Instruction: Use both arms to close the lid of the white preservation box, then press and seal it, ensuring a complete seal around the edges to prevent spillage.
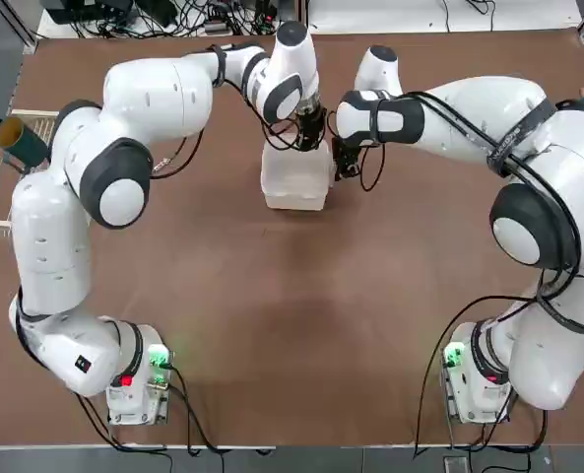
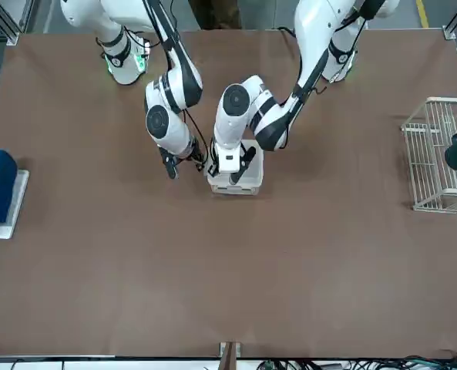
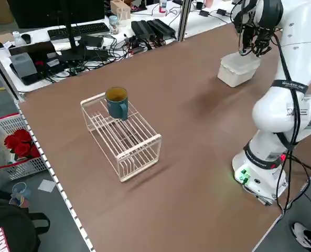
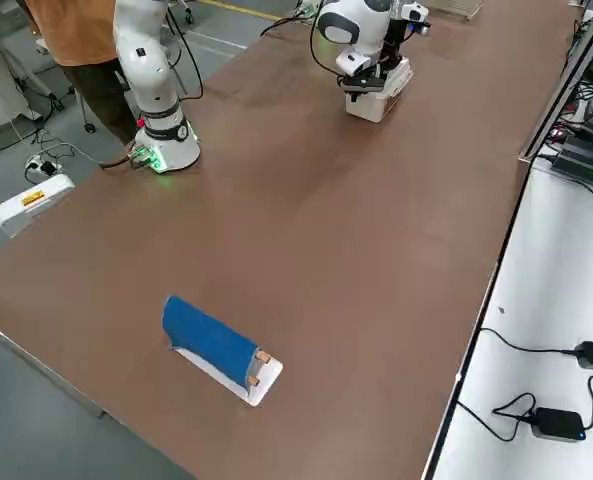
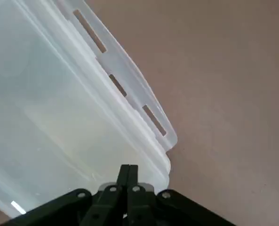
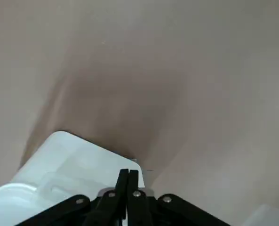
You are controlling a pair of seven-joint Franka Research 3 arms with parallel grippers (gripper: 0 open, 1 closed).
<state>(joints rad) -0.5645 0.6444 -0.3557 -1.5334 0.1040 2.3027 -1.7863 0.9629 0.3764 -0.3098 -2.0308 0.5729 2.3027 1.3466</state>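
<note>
Both closed-fingered grippers, left (image 1: 311,133) and right (image 1: 348,163), pressed the lid (image 5: 59,117) onto the white preservation box (image 1: 295,177); next, likely pressing remaining edges.

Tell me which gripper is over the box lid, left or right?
The left gripper: it is down over the lid of the box. The right gripper sits beside the box's edge.

Quick count on the desk (image 1: 272,325): two arms (image 1: 124,168), one white preservation box (image 1: 293,182) under the claws, one wire rack (image 3: 125,137), one teal mug (image 3: 116,102), one blue thing (image 4: 208,338).
</note>
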